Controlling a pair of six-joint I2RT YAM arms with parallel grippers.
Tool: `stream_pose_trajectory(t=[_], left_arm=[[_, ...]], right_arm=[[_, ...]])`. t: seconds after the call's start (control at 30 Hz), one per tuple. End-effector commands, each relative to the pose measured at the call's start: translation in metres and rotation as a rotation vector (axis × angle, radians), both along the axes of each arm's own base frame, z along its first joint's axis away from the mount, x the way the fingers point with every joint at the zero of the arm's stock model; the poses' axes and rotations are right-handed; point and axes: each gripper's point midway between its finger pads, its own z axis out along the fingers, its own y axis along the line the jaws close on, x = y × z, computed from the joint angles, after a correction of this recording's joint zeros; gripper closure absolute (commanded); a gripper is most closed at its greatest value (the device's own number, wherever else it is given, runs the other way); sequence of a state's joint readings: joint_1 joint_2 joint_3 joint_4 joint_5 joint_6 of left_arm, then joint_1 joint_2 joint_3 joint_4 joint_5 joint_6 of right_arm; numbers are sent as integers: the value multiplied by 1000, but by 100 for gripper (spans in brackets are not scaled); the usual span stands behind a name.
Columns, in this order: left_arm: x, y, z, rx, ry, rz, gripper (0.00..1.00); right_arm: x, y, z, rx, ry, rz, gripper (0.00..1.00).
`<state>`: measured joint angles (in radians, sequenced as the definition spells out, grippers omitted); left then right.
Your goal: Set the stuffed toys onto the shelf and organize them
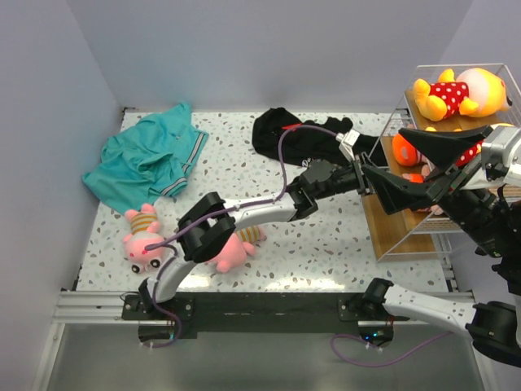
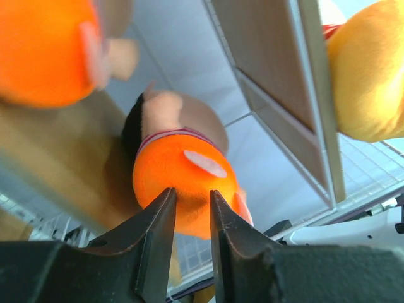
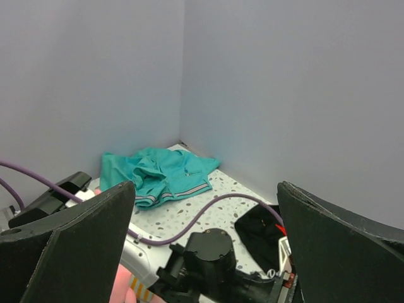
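Lavender walls enclosed a speckled tabletop. At the upper left lay a crumpled teal shirt. Below it, at the lower left, lay a pink plush toy, with a second pink toy just to its right, partly hidden under the left arm. A black garment lay at the upper centre. The left arm reached rightward to the shelf at the right edge. The left gripper had its jaws set narrow, tips against an orange-topped doll on a middle tier; whether any cloth was pinched could not be told. A yellow-orange bear lay on the top tier. The right gripper hung by the shelf, jaws spread wide and holding nothing.
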<state>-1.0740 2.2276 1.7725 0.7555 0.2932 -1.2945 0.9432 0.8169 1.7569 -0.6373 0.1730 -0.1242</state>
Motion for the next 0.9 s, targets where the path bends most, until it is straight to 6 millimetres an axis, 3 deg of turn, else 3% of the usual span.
stream_pose_trajectory(t=[0.0, 0.1, 0.13, 0.2, 0.23, 0.27, 0.33, 0.37, 0.4, 0.43, 0.5, 0.53, 0.57, 0.63, 0.67, 0.73, 0.77, 0.8, 0.83, 0.87], left_arm=[[-17, -21, 24, -46, -86, -77, 69], [-19, -25, 25, -49, -88, -91, 69], [-17, -24, 17, -32, -78, -87, 69], [-9, -11, 26, -42, -80, -52, 66], [-6, -7, 12, -9, -63, -38, 63], [-5, 2, 26, -25, -74, -15, 59], [4, 13, 16, 17, -69, 22, 47], [3, 22, 31, 1, -84, 36, 43], [11, 29, 33, 6, -96, 63, 38], [15, 35, 26, 30, -89, 81, 36], [29, 56, 41, 41, -109, 138, 32], [36, 65, 31, 73, -105, 159, 32], [49, 84, 41, 88, -111, 206, 31], [58, 116, 36, 163, -127, 290, 30], [78, 135, 15, 261, -85, 377, 28], [84, 175, -3, 388, -74, 485, 27], [98, 202, -28, 506, -24, 589, 26], [99, 222, -52, 602, -13, 639, 26], [96, 244, -45, 632, -5, 698, 26], [98, 274, -73, 766, 47, 781, 26]], right_arm=[[-4, -7, 10, 42, -9, -3, 1], [-6, -9, 10, 40, -10, -3, 1], [-7, -11, 11, 44, -13, -2, 1], [-8, -11, 12, 46, -13, 2, 1], [-8, -12, 11, 46, -13, -1, 1], [-9, -12, 11, 50, -13, 2, 1], [-9, -11, 11, 53, -13, 6, 1], [-9, -10, 11, 55, -11, 9, 1], [-9, -10, 12, 58, -13, 7, 1], [-9, -10, 12, 60, -11, 10, 1], [-8, -7, 11, 57, -3, 14, 1], [-7, -6, 11, 56, 1, 14, 1], [-6, -5, 9, 54, 9, 13, 1], [-2, 0, 3, 34, 31, 11, 1], [3, 7, -2, 16, 49, 10, 1], [9, 14, -9, -16, 80, 3, 1], [15, 21, -14, -31, 101, -1, 1], [17, 25, -19, -49, 119, 3, 1], [20, 28, -22, -57, 131, 2, 1], [21, 31, -26, -58, 144, 5, 1]])
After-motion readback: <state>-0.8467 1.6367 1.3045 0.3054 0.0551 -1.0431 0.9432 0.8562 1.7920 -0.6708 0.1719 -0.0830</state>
